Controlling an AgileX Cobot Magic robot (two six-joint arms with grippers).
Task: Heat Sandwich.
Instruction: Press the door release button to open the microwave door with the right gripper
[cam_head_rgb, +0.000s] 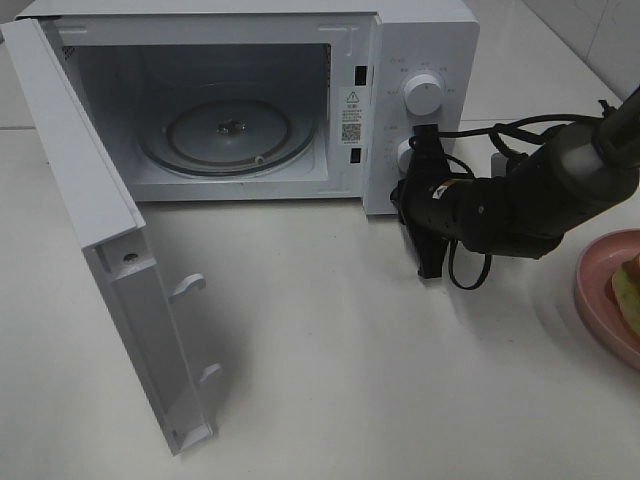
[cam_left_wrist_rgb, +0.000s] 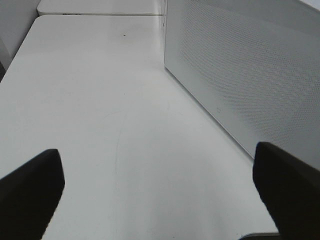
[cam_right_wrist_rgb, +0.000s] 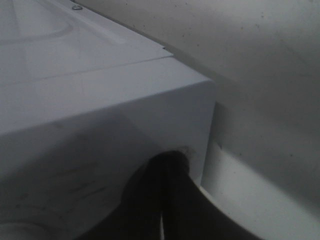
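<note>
We see the sandwich (cam_head_rgb: 628, 292), a small layered piece with light green and red-orange parts, lying on a round pink plate (cam_head_rgb: 585, 290). Both are cut off by the right edge of the high view. The plate rests on the white bench (cam_head_rgb: 350, 380), well apart from the white microwave oven (cam_head_rgb: 440, 50) at the back.

The microwave's hinged white door (cam_head_rgb: 120, 280) stands swung wide to the left, showing the round glass turntable (cam_head_rgb: 230, 135) inside.

Between plate and microwave, the black right arm (cam_head_rgb: 520, 200) reaches in front of the control panel with its two round white knobs (cam_head_rgb: 422, 95). The right end effector (cam_right_wrist_rgb: 169, 159) is clenched, its dark fingers pressed together on nothing, close to a white boxy corner. We cannot tell whether they touch it.

The left end effector (cam_left_wrist_rgb: 160, 195) is released, fingers spread wide over bare bench, beside the microwave's perforated side wall (cam_left_wrist_rgb: 250, 75).
</note>
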